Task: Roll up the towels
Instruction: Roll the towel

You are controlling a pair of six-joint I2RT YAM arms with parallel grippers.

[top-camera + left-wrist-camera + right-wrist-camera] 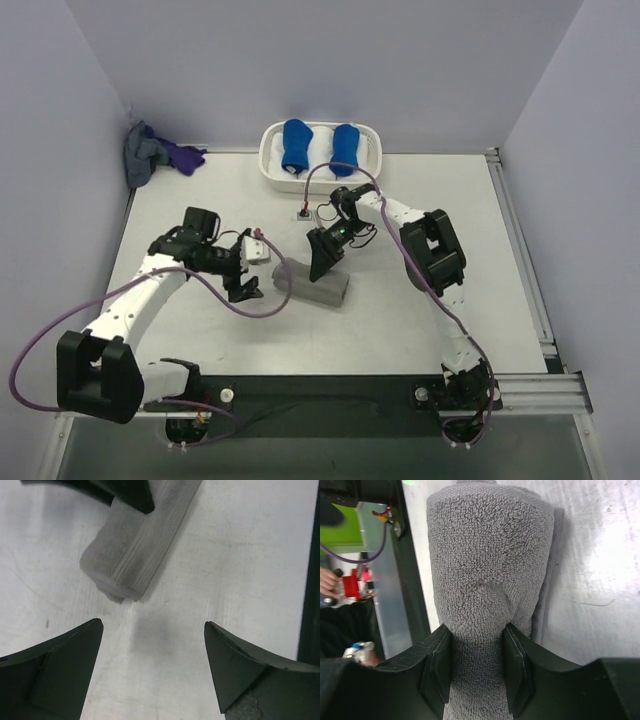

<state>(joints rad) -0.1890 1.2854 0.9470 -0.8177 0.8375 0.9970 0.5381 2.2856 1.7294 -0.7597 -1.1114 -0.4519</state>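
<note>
The grey towel [312, 283] lies rolled into a short cylinder in the middle of the table. My right gripper [322, 262] is shut on the roll, its pads pinching the terry cloth from both sides in the right wrist view [477, 630], where the towel [490, 555] fills the frame. My left gripper [245, 285] is open and empty just off the roll's left end. In the left wrist view it [152, 625] hovers over bare table, with the towel's end [135, 545] a little ahead and a right finger [125, 492] at the top.
A white basket [270, 165] at the back holds two blue towel rolls [296, 146] [345, 148]. A purple cloth [185, 157] and a grey-blue cloth [143, 155] lie in the back left corner. A metal rail [520, 260] runs along the table's right edge.
</note>
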